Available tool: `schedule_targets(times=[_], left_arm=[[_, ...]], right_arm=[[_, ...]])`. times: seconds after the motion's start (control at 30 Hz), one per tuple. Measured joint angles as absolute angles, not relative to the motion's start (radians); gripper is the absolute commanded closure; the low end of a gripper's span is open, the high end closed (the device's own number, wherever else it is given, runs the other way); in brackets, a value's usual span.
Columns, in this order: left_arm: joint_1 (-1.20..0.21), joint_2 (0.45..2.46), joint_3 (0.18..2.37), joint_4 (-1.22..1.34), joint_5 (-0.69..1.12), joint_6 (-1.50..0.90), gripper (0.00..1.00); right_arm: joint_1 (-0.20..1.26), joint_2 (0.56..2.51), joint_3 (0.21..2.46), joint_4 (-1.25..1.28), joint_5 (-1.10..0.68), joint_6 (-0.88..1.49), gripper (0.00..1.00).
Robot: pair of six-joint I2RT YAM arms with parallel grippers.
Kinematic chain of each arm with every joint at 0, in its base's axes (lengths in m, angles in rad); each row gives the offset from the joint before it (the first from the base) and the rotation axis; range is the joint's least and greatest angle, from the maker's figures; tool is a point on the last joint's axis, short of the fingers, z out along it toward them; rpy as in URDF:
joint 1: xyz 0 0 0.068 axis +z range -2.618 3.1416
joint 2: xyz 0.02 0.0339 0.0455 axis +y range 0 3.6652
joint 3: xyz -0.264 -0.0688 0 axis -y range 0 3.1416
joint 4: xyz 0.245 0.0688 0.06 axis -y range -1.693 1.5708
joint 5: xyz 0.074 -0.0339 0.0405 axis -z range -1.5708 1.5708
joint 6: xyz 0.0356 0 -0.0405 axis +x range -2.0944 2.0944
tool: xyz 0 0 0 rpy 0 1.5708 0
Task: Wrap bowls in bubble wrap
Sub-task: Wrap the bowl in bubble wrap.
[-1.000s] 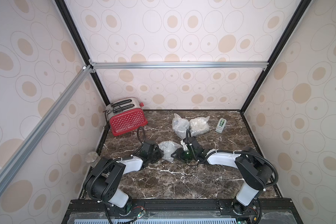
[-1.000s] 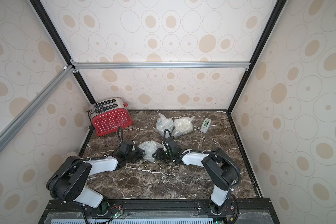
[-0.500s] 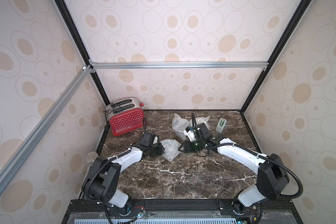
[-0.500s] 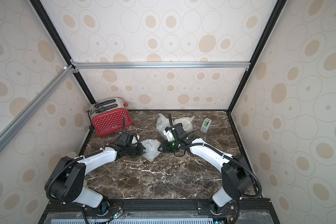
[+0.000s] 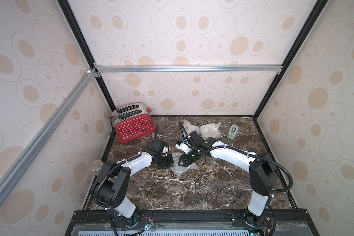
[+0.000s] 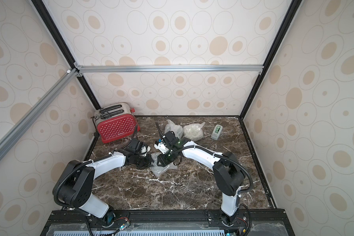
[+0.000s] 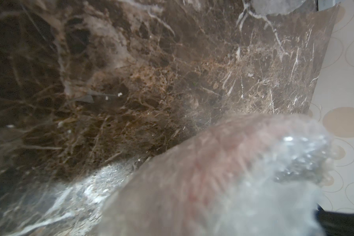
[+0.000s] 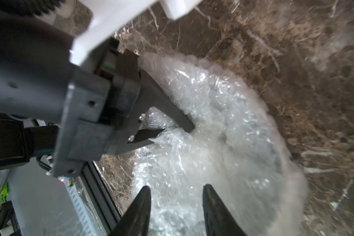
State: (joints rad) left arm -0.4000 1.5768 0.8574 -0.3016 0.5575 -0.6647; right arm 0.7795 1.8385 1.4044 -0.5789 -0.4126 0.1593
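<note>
A crumpled bundle of bubble wrap (image 5: 183, 170) (image 6: 161, 170) lies mid-table between my two grippers. No bowls show bare; whatever the wrap holds is hidden. In the right wrist view my left gripper (image 8: 178, 129) is shut on a fold of the bubble wrap (image 8: 223, 126). My right gripper (image 8: 176, 190) hangs open just over the same bundle, one dark finger (image 8: 141, 212) on each side. From above, the left gripper (image 5: 170, 161) and right gripper (image 5: 180, 163) nearly meet. The left wrist view shows only blurred bubble wrap (image 7: 233, 183) over the marble; its own jaws are hidden.
Two more bubble-wrapped bundles (image 5: 189, 126) (image 5: 209, 130) sit at the back. A grey tape dispenser (image 5: 233, 132) stands at the back right, a red toaster (image 5: 134, 126) in the back left corner, and a metal disc (image 5: 95, 165) by the left wall.
My right gripper, at the right edge of the middle bundle half a second ago, has moved a little left over it. The left gripper has stayed on the wrap, which has shifted slightly forward.
</note>
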Motion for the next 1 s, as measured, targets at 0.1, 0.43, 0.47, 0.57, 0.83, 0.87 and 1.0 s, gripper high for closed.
schedule_targets(times=[0.1,0.43,0.47,0.57,0.83,0.87,1.0], left_arm=[[-0.4,1.577,0.857,-0.308,0.557,-0.662,0.82],[-0.398,1.584,0.857,-0.309,0.556,-0.658,0.82],[-0.398,1.584,0.857,-0.309,0.556,-0.658,0.82],[-0.397,1.584,0.857,-0.31,0.556,-0.657,0.81],[-0.397,1.584,0.857,-0.311,0.553,-0.657,0.78],[-0.397,1.584,0.857,-0.31,0.553,-0.657,0.78],[-0.397,1.584,0.857,-0.308,0.551,-0.657,0.77]], right_arm=[[0.785,1.857,1.404,-0.568,-0.412,0.159,0.56],[0.799,1.905,1.427,-0.53,-0.376,0.176,0.59],[0.802,1.911,1.435,-0.53,-0.368,0.178,0.62],[0.807,1.929,1.452,-0.53,-0.34,0.186,0.76],[0.811,1.941,1.457,-0.53,-0.265,0.213,0.98],[0.811,1.941,1.457,-0.53,-0.256,0.22,1.0],[0.815,1.919,1.41,-0.479,-0.207,0.271,1.0]])
